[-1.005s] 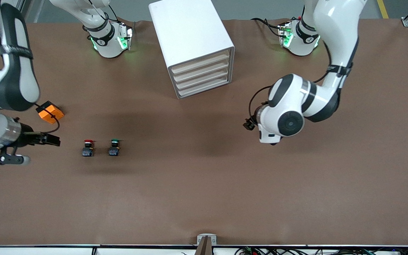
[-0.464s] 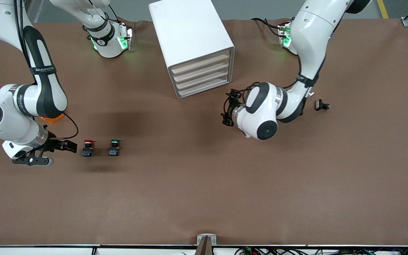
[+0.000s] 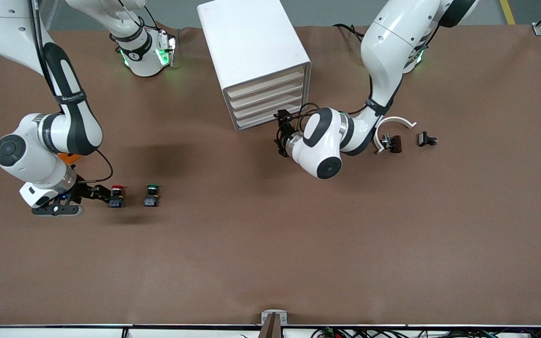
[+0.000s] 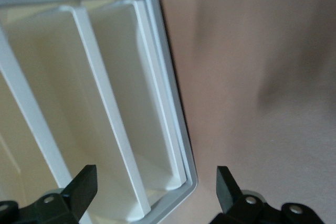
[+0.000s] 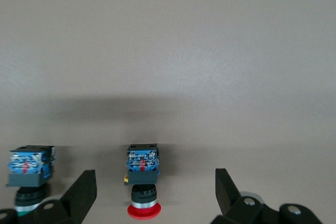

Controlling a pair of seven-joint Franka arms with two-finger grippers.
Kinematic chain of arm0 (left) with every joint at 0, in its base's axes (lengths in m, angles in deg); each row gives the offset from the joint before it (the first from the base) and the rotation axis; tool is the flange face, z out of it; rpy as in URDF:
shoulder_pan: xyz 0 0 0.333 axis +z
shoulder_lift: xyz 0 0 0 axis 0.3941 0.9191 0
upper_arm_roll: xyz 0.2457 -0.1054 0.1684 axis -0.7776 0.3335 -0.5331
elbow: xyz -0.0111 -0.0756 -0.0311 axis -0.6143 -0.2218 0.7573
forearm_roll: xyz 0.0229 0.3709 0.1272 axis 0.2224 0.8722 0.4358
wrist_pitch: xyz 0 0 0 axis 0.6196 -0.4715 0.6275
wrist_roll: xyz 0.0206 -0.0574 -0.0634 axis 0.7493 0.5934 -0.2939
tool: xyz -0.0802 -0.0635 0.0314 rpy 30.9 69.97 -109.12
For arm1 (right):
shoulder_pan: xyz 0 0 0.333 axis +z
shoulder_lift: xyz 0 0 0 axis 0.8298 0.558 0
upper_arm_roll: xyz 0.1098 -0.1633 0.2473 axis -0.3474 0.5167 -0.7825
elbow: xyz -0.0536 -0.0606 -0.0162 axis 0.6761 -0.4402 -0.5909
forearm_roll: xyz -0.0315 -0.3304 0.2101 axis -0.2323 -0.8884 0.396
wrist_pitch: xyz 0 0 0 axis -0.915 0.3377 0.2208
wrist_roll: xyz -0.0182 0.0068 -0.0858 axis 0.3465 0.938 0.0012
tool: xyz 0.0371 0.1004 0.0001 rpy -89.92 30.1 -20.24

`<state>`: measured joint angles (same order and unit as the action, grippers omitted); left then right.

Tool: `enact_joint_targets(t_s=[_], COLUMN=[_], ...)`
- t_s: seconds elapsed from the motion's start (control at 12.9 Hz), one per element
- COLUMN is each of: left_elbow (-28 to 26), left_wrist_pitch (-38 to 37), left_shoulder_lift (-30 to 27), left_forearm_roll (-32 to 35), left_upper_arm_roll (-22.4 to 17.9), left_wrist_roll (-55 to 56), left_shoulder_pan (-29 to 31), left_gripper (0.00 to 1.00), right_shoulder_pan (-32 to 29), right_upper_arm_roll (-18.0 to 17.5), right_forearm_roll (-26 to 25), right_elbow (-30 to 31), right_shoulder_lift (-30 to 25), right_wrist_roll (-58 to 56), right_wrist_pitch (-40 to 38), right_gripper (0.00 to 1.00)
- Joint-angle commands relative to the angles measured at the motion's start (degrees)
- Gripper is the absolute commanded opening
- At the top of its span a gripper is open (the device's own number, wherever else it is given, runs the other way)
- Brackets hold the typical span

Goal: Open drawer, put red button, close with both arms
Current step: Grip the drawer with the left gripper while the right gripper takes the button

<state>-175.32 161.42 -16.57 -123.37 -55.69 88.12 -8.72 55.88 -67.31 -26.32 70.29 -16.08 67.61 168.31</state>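
The red button [image 3: 117, 195] lies on the brown table toward the right arm's end, beside the green-capped button [image 3: 151, 195]. My right gripper [image 3: 101, 193] is well above the table near the red button and open. In the right wrist view the red button [image 5: 143, 182] sits in the gap of my right gripper [image 5: 155, 184], and neither finger touches it. The white drawer cabinet [image 3: 254, 56] stands near the arms' bases with all its drawers [image 3: 268, 101] shut. My left gripper [image 3: 280, 134] is open at the cabinet's lower front corner. In the left wrist view my left gripper [image 4: 155, 182] faces the drawer fronts [image 4: 79, 103] and holds nothing.
An orange block [image 3: 67, 157] shows partly under the right arm. Toward the left arm's end lie a white curved piece [image 3: 395, 123] and two small black parts [image 3: 391, 143], [image 3: 427, 139]. The green-capped button [image 5: 29, 174] lies just outside one right finger.
My right gripper has moved down toward the red button. The left arm has swung toward the cabinet's drawer front, which uncovered the white curved piece and the small black parts.
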Motion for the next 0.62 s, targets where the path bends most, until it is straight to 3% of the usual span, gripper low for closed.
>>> enact_joint_targets(t_s=[0.0,0.23,0.31,0.54], left_elbow=[1.09,1.09,1.18,1.18], left_wrist_pitch=[-0.26,-1.22,-2.45,-6.75], left_shoulder_lift=[0.53,0.79,0.88,1.15], left_forearm_roll=[-1.81,-5.57,-7.16,-9.89], left_upper_arm_roll=[-0.36,-0.27,-0.27,-0.27], left_wrist_roll=[4.57,5.9,5.99,5.99], left_shoulder_pan=[-1.03,-1.12,-1.03,-0.42], left_gripper=[1.0,0.97,0.77,0.76], right_shoulder_pan=[-0.59,-0.67,-0.59,-0.15], right_upper_arm_roll=[-0.44,-0.44,-0.44,-1.67], right_forearm_roll=[0.89,0.89,0.97,4.3], right_elbow=[1.41,0.88,0.53,-1.49], right_shoulder_lift=[1.64,3.23,3.5,6.65], right_wrist_roll=[-1.19,-2.42,-2.42,-2.77], right_wrist_pitch=[1.79,1.79,1.97,2.58], right_gripper=[1.0,1.0,1.0,1.0])
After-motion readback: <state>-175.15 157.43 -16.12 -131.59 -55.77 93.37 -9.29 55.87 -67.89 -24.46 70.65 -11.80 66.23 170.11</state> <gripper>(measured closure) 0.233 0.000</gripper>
